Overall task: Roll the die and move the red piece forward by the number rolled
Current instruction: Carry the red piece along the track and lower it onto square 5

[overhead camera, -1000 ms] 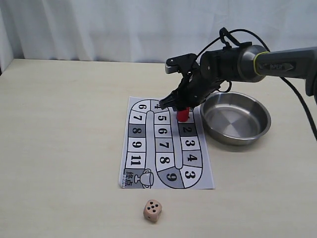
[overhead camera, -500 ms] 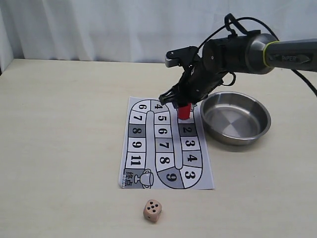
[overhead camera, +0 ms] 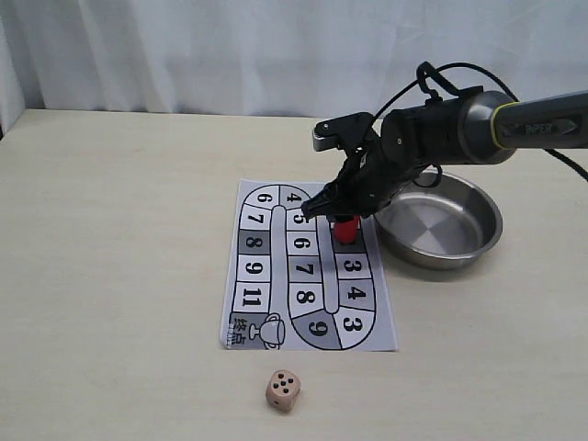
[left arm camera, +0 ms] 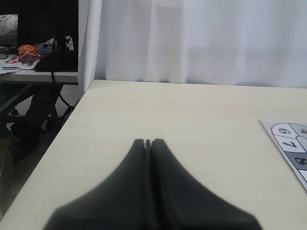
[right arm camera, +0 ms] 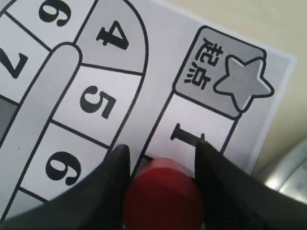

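The die (overhead camera: 283, 390) looks rolled; the red piece (overhead camera: 345, 230) is gripped near the start.
Exterior: the die rests off the board (overhead camera: 254, 276), showing what seems 5; the right gripper (overhead camera: 342, 217) holds the red piece by square 2, so most steps are left. Left wrist: the left gripper (left arm camera: 147, 143) fingers (left arm camera: 136, 172) are pressed together, empty. Right wrist: fingers (right arm camera: 109, 188) partly apart, clamped on the piece beside square 1.

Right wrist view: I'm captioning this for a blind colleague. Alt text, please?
The right hand grips the red piece between two black fingers. Beyond it lies the printed game board, showing squares 1, 4, 5 and a starred start square.
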`<state>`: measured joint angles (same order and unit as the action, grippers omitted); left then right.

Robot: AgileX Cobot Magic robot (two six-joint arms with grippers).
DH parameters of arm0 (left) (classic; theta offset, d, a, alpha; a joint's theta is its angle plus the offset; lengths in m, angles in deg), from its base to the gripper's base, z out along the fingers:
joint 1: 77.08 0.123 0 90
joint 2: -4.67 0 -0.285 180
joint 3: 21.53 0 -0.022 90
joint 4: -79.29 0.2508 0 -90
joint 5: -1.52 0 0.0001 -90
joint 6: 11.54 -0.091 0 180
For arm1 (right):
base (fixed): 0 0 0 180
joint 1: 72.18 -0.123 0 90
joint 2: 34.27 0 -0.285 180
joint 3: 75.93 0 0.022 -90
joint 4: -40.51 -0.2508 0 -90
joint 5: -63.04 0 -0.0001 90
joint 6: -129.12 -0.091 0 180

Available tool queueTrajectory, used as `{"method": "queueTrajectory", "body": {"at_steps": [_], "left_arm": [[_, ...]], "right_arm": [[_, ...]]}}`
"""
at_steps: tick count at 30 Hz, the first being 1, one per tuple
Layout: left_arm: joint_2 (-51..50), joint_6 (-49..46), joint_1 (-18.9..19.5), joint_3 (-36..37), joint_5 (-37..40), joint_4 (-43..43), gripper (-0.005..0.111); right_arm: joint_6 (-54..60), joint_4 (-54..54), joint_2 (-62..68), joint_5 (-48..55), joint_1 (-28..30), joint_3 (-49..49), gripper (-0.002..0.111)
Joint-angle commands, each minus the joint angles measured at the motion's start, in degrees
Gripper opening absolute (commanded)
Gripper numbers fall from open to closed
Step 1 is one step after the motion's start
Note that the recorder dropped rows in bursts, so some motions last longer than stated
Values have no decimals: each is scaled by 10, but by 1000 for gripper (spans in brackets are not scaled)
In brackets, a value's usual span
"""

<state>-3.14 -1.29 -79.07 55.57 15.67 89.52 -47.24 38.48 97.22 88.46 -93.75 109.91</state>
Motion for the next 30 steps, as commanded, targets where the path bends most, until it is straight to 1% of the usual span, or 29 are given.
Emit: {"method": "queueTrajectory", "body": {"at_steps": [1, 6, 9, 14, 20, 30], "left_arm": [[0, 2, 0, 1, -7, -2, 0], [0, 2, 0, 1, -7, -2, 0], [0, 2, 0, 1, -7, -2, 0], [0, 2, 0, 1, -7, -2, 0], [0, 2, 0, 1, -7, -2, 0], [0, 2, 0, 1, -7, -2, 0]], "right_arm": [[2, 2, -13, 5, 1, -8, 4], [2, -14, -50, 23, 1, -10, 4], [2, -15, -79, 15, 1, -36, 4], [2, -15, -123, -36, 1, -116, 4], [2, -15, -138, -103, -1, -189, 4], [17, -9, -138, -141, -39, -201, 4]]}}
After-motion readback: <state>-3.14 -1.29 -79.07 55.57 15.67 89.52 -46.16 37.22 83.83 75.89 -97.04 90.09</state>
